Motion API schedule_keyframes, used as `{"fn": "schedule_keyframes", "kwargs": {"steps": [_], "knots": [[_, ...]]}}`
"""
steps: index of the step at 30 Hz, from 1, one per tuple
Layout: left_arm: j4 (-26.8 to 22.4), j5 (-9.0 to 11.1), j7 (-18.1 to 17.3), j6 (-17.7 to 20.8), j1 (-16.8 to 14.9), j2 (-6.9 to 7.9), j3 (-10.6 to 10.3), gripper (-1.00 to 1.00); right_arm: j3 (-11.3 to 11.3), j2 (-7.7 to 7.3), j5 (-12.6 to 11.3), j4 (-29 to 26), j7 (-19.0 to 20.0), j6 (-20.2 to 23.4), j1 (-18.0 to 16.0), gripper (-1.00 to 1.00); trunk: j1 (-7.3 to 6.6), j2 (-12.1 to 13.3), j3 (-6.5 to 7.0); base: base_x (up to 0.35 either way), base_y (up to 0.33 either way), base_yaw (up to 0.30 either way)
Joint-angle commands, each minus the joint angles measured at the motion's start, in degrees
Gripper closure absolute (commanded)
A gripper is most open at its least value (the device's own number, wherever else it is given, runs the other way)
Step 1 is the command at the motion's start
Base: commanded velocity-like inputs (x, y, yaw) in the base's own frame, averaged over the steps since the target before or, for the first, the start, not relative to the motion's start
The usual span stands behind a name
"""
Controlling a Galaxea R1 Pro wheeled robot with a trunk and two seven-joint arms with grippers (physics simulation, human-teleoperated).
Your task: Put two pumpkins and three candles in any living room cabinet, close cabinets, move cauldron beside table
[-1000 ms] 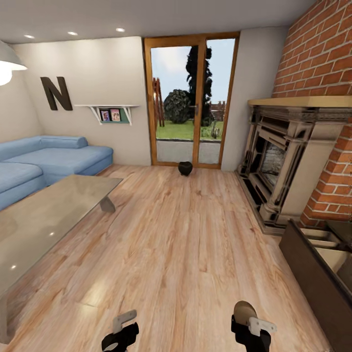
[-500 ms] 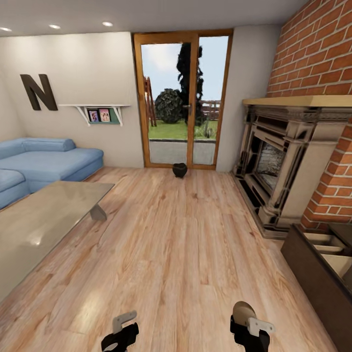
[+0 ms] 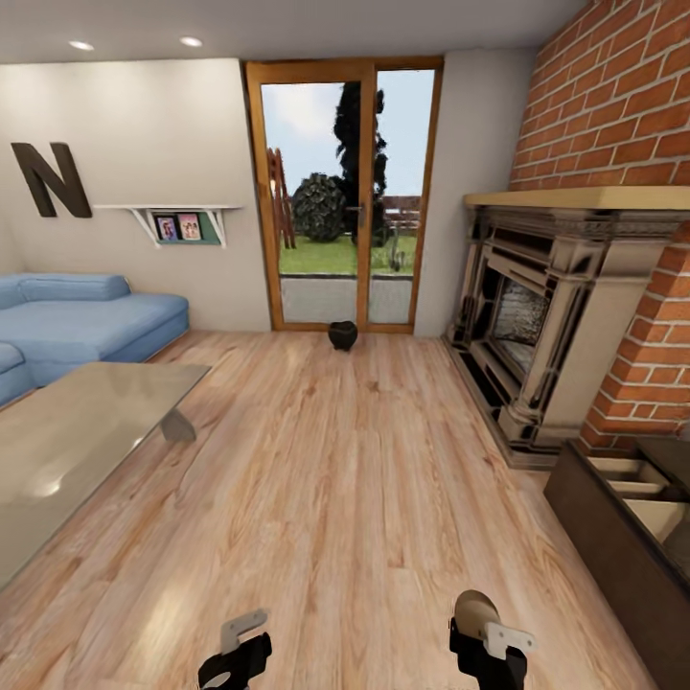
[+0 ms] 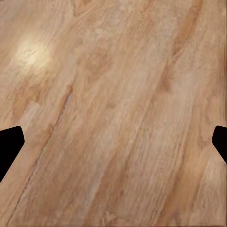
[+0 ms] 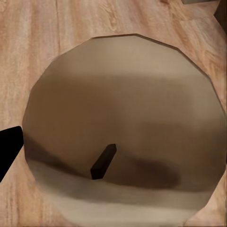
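Note:
My right gripper [image 3: 486, 644] is shut on a stubby beige candle [image 3: 474, 610] low over the floor. In the right wrist view the candle [image 5: 123, 123] shows top-on with its dark wick, one finger [image 5: 7, 146] at its side. My left gripper [image 3: 235, 661] is open and holds nothing, its fingertips [image 4: 9, 146] spread over bare floorboards. The black cauldron [image 3: 342, 334] sits on the floor far ahead by the glass door. The table [image 3: 77, 431] is at the left. The dark cabinet [image 3: 613, 541] at the right has pale drawers [image 3: 661, 516] pulled open. The pumpkins are out of view.
A stone-coloured fireplace [image 3: 537, 326] stands against the brick wall at the right, just beyond the cabinet. A blue sofa [image 3: 81, 321] lies behind the table at the left. Wooden floor [image 3: 355, 479] runs between table and fireplace up to the glass door [image 3: 335, 192].
The camera has moved: door, table and sofa have all slid leftward in the picture. Both grippers keep their places in the view, the right still shut on the candle.

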Motion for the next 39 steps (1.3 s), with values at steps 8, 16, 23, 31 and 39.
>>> {"fn": "schedule_keyframes", "kwargs": {"steps": [8, 16, 23, 31, 39], "knots": [[0.0, 0.3, 0.3, -0.2, 0.0, 0.00, -0.5, -1.00, 0.5, -0.08, -0.6, 0.0, -0.3, -0.4, -0.1, 1.00, -0.01, 0.0, -0.05, 0.001, 0.000, -0.262], [-0.1, 0.3, 0.3, -0.2, 0.0, -0.01, -0.5, -1.00, 0.5, -0.01, -0.6, 0.1, -0.2, -0.4, -0.1, 1.00, -0.01, 0.0, -0.05, 0.003, 0.011, -0.265], [-0.1, 0.3, 0.3, -0.3, 0.0, -0.02, -0.5, -1.00, 0.6, 0.01, -0.6, 0.1, -0.2, -0.4, -0.1, 1.00, -0.01, 0.0, -0.05, 0.189, 0.187, -0.266], [-0.1, 0.3, 0.3, -0.3, 0.0, -0.02, -0.5, -1.00, 0.6, 0.01, -0.5, 0.1, -0.2, -0.4, -0.1, 1.00, -0.01, 0.0, -0.05, 0.256, 0.234, -0.266], [-0.1, 0.3, 0.3, -0.2, 0.0, 0.03, -0.5, -1.00, 0.6, -0.02, -0.5, 0.1, -0.2, -0.4, -0.1, 1.00, -0.01, 0.0, -0.05, 0.141, 0.100, -0.266]]}}
